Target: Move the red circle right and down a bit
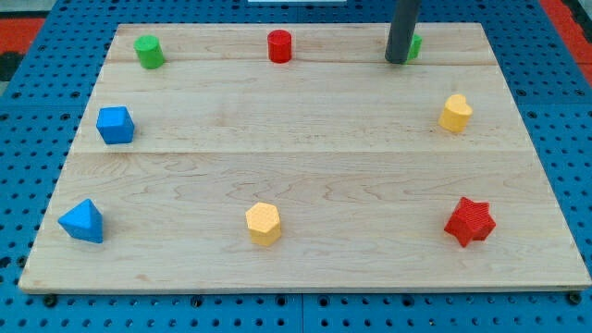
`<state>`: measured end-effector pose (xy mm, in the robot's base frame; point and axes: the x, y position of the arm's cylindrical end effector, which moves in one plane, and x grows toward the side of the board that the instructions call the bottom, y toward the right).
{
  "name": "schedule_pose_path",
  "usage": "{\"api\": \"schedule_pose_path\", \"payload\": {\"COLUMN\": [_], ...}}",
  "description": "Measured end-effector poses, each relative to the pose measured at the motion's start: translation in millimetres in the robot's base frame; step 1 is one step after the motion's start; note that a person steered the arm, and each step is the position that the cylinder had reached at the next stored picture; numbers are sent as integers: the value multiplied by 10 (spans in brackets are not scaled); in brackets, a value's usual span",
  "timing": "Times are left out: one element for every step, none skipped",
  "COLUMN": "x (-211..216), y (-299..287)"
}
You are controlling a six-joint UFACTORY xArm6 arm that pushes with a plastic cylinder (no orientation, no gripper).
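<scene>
The red circle [279, 46] stands near the view's top edge of the wooden board, a little left of centre. My tip [397, 61] is at the view's top right, well to the right of the red circle and apart from it. The rod hides most of a green block [415, 45] just behind it; its shape cannot be made out.
A green cylinder [148, 51] at top left. A blue block [115, 125] at left and a blue triangle-like block [82, 221] at bottom left. A yellow hexagon [263, 223] at bottom centre, a yellow block [454, 113] at right, a red star [470, 221] at bottom right. Board edge [305, 287].
</scene>
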<state>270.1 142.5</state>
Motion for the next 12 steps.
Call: {"api": "schedule_pose_path", "payload": {"x": [67,84,139,139,251,296,286,15,-333,-456,-429,-202], "y": [-180,-763,-606,-506,-980,-1685,-2191,-2622,-2536,-2119,-1564,-1371]}}
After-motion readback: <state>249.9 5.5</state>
